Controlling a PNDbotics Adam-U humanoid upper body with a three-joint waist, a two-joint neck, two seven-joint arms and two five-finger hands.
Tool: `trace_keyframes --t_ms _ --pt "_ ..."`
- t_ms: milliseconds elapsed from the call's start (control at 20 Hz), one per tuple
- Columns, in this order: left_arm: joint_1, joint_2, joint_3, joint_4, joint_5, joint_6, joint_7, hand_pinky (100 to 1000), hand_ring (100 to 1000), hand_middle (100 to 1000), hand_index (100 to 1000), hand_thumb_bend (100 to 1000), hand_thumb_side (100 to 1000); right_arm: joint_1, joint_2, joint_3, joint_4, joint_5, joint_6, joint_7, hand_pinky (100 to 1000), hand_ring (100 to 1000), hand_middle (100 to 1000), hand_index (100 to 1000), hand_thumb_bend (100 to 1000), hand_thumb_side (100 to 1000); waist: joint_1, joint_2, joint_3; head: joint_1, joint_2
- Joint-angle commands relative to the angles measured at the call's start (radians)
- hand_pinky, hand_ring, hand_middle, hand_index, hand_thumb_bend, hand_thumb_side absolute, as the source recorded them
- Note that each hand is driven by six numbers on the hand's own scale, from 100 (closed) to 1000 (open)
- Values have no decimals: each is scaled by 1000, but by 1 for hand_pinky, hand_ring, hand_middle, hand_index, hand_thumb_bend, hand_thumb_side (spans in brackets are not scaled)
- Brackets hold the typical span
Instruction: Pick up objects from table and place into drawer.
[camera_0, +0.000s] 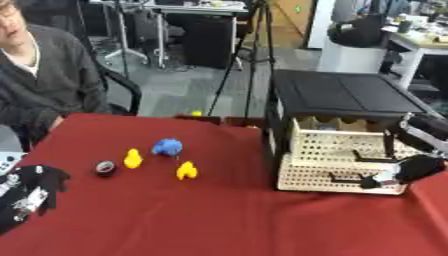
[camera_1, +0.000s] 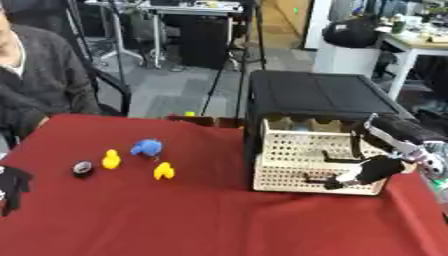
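Two yellow ducks (camera_0: 132, 158) (camera_0: 186, 171), a blue toy (camera_0: 167, 146) and a small dark round thing (camera_0: 105, 168) lie on the red table (camera_0: 219, 220), left of the middle. A black cabinet (camera_0: 346, 92) with cream perforated drawers (camera_0: 328, 160) stands at the right. The lower drawer sticks out toward me. My right hand (camera_1: 374, 169) reaches down across the drawer front, its fingers curled at the right end of the lower drawer's black handle (camera_1: 317, 178). My left hand (camera_0: 37, 186) rests open at the lower left, away from the toys.
A person in a grey sweater (camera_0: 44, 85) sits at the table's far left corner. Behind the table are a chair (camera_0: 122, 92), tripod legs and desks. Bare red cloth lies between the toys and the drawers.
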Motion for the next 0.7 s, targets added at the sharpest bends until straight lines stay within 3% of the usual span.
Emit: trace_keyframes --t_ms 50,300,700 --pt "-10 28 9 -14 -1 0 2 231 353 482 688 100 670 -10 -29 -10 -13 -2 0 2 100 100 100 515 968 553 3 -7 -1 1 5" --pt "-10 29 10 -14 -1 0 3 231 353 482 688 100 670 -11 -26 -9 -11 -1 -1 0 100 100 100 583 969 554 4 -7 -1 0 4" --pt "-10 27 10 -14 -2 1 1 231 353 481 687 100 671 -10 -18 2 21 7 0 24 100 100 100 563 950 520 4 -6 -1 0 6"
